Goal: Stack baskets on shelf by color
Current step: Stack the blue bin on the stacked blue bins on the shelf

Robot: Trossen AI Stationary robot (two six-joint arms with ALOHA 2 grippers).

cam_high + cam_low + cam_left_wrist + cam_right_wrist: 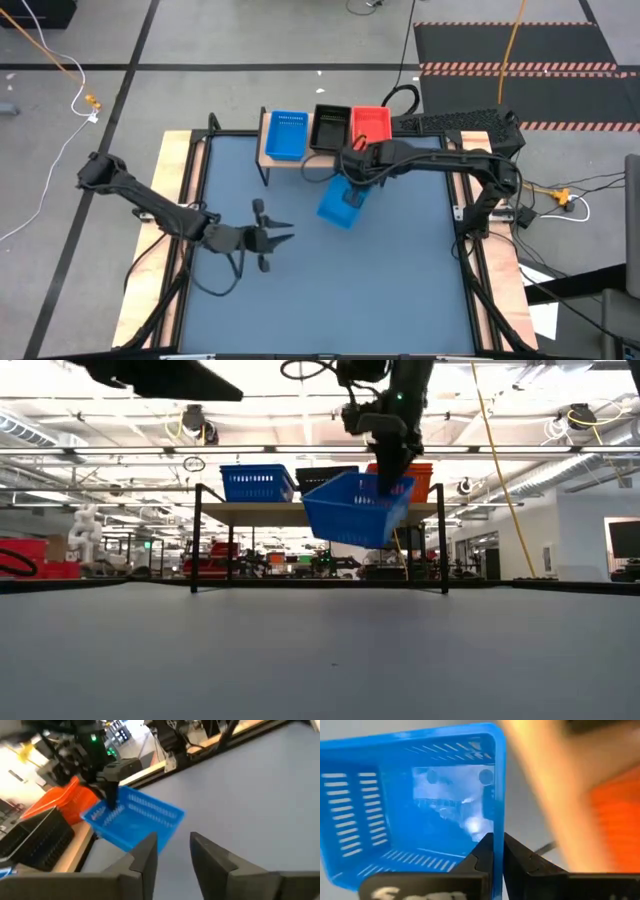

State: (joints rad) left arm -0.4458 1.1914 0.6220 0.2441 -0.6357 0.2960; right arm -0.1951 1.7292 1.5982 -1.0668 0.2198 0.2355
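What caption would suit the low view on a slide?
Right gripper carries a tilted blue basket by its wall, off the table, in front of the shelf holding blue, black and red baskets.

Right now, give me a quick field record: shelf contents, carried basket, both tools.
shelf: light-wood plank at the table's far edge
on shelf: blue stack, black stack, red stack, side by side
carried basket: blue, tilted, off the table, in front of the shelf
right tool: shut on the carried basket's rim
left tool: open, empty, over the table's left part, pointing toward the carried basket
table: blue-grey
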